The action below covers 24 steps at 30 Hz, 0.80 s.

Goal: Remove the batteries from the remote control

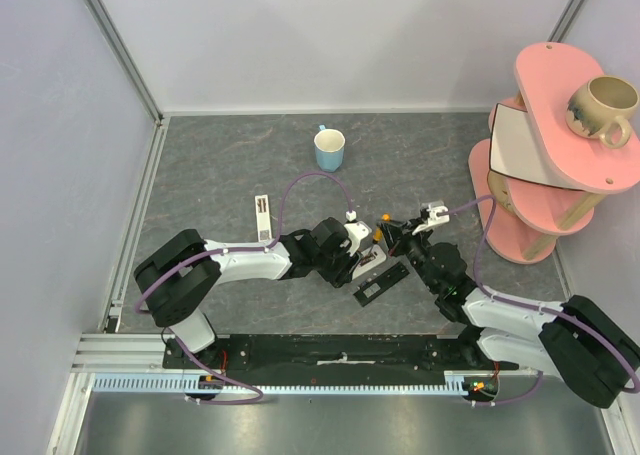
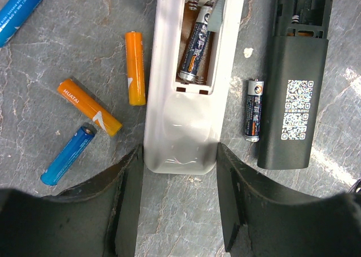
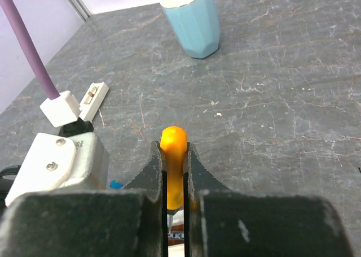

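Observation:
A white remote control lies back-up with its battery bay open, and one dark battery sits inside. My left gripper is shut on the remote's near end, one finger against each side. My right gripper is shut on an orange-handled tool; its grey tip reaches into the bay beside the battery. Loose batteries lie on the table: two orange ones, two blue ones and a dark one. In the top view both grippers meet mid-table.
A black remote with an open bay lies right of the white one. A second white remote lies to the left, and a blue cup stands farther back. A pink rack carrying a mug stands at the right.

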{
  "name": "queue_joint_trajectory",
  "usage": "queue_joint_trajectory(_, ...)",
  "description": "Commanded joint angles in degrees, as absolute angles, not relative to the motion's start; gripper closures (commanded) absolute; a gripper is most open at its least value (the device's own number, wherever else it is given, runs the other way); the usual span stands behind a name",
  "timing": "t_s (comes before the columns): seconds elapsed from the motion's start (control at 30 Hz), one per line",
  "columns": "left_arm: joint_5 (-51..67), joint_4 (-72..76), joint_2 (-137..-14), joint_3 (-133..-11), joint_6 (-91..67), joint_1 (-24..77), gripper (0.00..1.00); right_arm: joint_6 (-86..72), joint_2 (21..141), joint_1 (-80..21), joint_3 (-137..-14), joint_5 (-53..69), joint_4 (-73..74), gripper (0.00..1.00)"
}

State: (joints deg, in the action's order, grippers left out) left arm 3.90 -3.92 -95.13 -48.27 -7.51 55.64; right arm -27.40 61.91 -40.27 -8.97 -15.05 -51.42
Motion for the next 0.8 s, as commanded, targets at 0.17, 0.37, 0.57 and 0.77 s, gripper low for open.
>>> queue_joint_trajectory(0.17, 1.93, -7.47, -97.56, -47.99, -5.45, 55.46, 0.98, -25.93, 64.6, -39.99, -12.83, -19.42, -51.16, 1.0)
queue_joint_trajectory(0.37, 1.93, -7.38, -97.91, -48.08, -5.45, 55.55, 0.98, -24.44, 65.13, -39.99, -13.01, -22.06, -48.96, 1.0)
queue_joint_trajectory(0.57, 2.11, -7.47, -98.26, -48.25, -5.36, 55.46, 0.98, -23.2, 64.6, -40.08, -13.01, -23.03, -46.23, 1.0)
queue_joint_trajectory(0.77, 2.29, -7.38, -98.53, -48.34, -5.36, 55.46, 0.98, -22.5, 65.92, -40.08, -13.0, -23.03, -46.06, 1.0)
